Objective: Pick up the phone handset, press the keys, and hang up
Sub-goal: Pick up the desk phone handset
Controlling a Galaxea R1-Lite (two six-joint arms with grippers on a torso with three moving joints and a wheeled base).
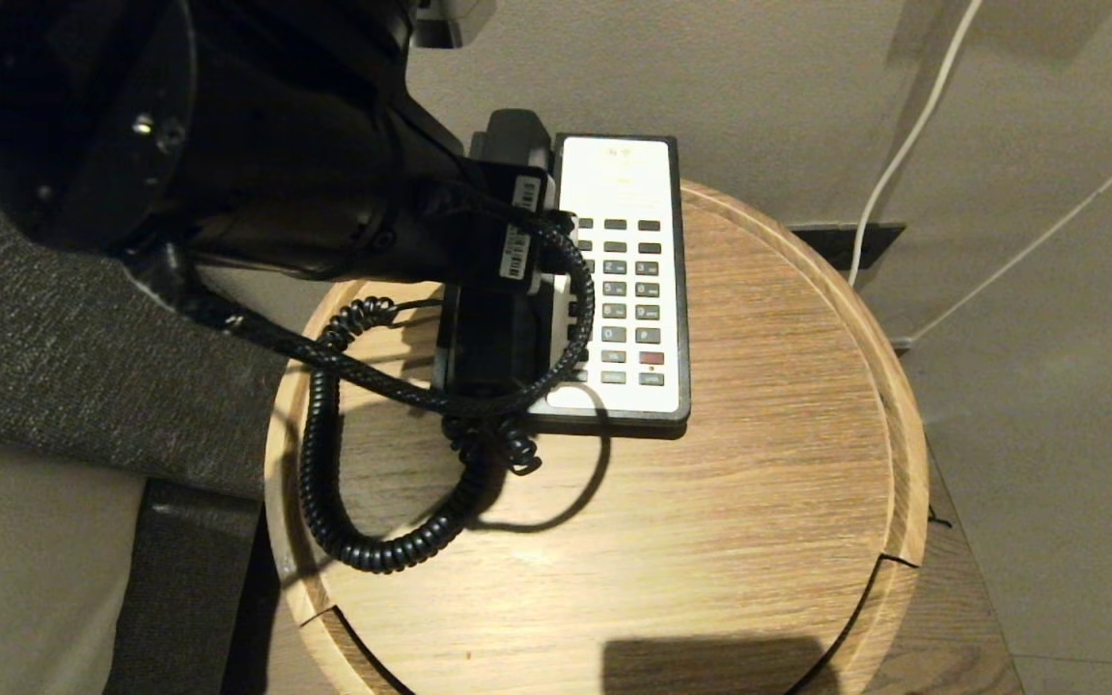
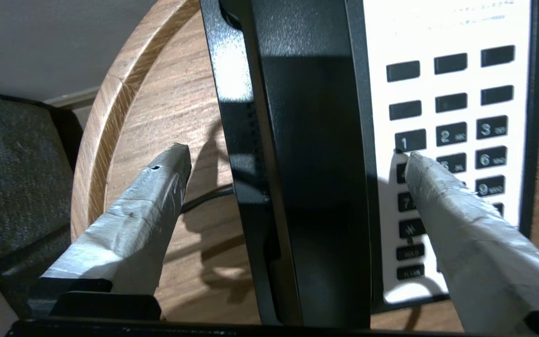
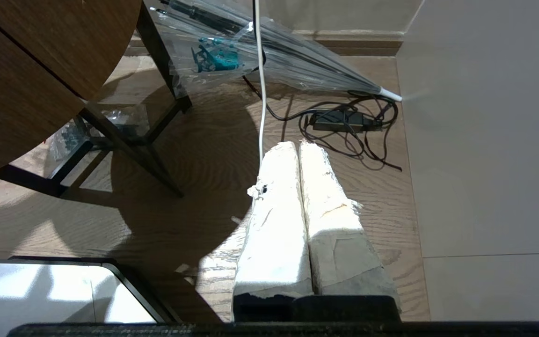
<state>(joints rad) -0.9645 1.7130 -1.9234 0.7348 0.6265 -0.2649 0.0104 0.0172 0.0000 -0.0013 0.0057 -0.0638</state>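
The glossy black phone handset (image 2: 316, 164) lies in the cradle along the left side of the black-and-white phone base (image 2: 447, 93). My left gripper (image 2: 297, 157) is open and straddles the handset without touching it. One taped finger (image 2: 157, 187) hangs over the wood, and the other finger (image 2: 442, 201) hangs over the keys beside the 1. In the head view my left arm (image 1: 276, 164) hides the middle of the handset, and its far end (image 1: 513, 130) and near part show. The coiled cord (image 1: 324, 463) loops over the round wooden table (image 1: 759, 502). My right gripper (image 3: 297, 146) is shut and empty above the floor.
The table has a raised rim (image 1: 894, 386). Grey upholstery (image 1: 83, 338) stands close on the left. A white cable (image 1: 903, 145) runs down the wall behind. Near the right arm, a clear umbrella (image 3: 274, 51), a power adapter with tangled wires (image 3: 339, 119) and dark table legs (image 3: 134, 150) are on the floor.
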